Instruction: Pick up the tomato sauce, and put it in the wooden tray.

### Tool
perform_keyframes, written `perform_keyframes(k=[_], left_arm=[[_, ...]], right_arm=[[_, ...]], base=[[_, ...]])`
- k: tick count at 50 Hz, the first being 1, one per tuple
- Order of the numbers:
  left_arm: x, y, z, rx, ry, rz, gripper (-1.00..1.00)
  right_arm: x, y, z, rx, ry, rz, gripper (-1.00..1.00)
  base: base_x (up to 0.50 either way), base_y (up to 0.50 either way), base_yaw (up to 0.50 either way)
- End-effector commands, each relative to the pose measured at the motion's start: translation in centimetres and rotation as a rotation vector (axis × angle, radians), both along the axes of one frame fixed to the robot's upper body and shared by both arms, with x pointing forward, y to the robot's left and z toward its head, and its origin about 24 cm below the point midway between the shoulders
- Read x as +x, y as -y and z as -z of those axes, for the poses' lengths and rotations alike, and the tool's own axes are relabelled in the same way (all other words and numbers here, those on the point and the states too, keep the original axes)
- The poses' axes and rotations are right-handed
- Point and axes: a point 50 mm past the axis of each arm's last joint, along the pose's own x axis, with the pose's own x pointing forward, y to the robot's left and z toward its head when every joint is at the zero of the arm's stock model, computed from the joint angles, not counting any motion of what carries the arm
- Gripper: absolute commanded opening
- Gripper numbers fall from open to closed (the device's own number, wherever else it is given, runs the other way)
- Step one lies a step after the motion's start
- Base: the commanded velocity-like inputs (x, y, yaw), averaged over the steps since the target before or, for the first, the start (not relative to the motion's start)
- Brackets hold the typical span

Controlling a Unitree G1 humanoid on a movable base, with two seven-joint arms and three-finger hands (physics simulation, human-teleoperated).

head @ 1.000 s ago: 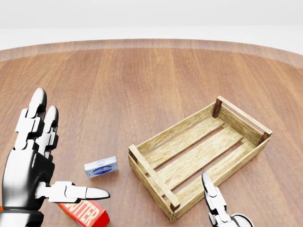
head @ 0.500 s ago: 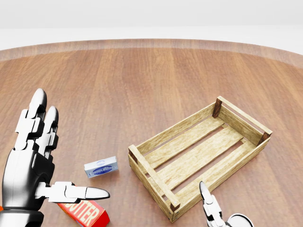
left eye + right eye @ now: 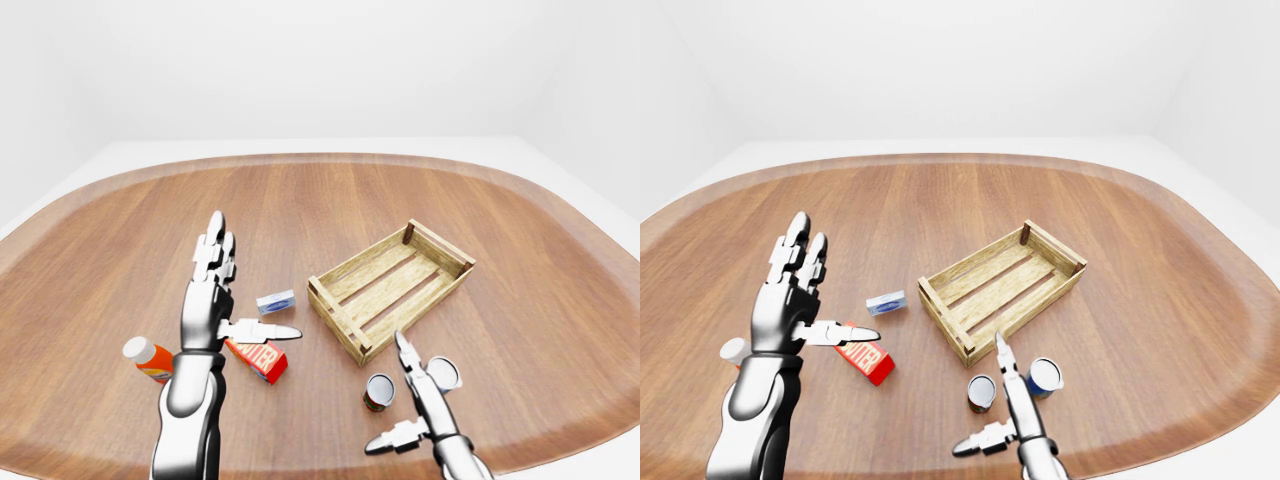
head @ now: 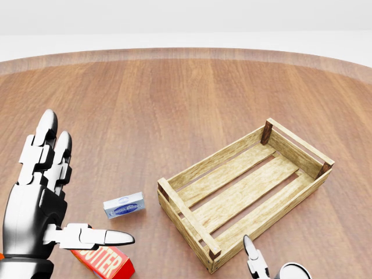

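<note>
The tomato sauce can [image 3: 379, 392] stands upright on the wooden table, just below the wooden tray's [image 3: 338, 325] near corner in the left-eye view. My right hand [image 3: 408, 400] is open beside the can on its right, fingers pointing up the view, thumb spread low, not closed on it. In the head view only one right fingertip [image 4: 251, 257] shows at the bottom edge. My left hand [image 3: 245, 285] is open and raised left of the tray, holding nothing. The tray is empty.
A second can with a blue label [image 3: 1044, 376] stands right of my right hand. A red butter box [image 3: 257, 358], a small blue-white box [image 3: 276, 301] and an orange bottle with a white cap [image 3: 148, 358] lie near my left arm.
In the head view my right hand has sunk toward the bottom edge, so less of its finger shows. A can's rim still shows at the bottom right. The left hand has not moved.
</note>
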Motion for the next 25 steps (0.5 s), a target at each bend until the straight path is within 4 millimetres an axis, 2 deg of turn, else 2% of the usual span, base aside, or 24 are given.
perform_keyframes(k=[1,25], left_arm=[[0.07,0.02,0.12,-0.001,-0.005,0.002,1.00],[0.05,0.04,0.04,0.000,-0.002,0.003,1.00]], right_arm=[[-0.04,-0.15,0.54,-0.004,-0.022,-0.003,1.00],[0.90,-0.32,1.06,-0.010,-0.026,-0.001,1.00]], base=[[0.00,0.00,0.00],[0.00,0.00,0.00]])
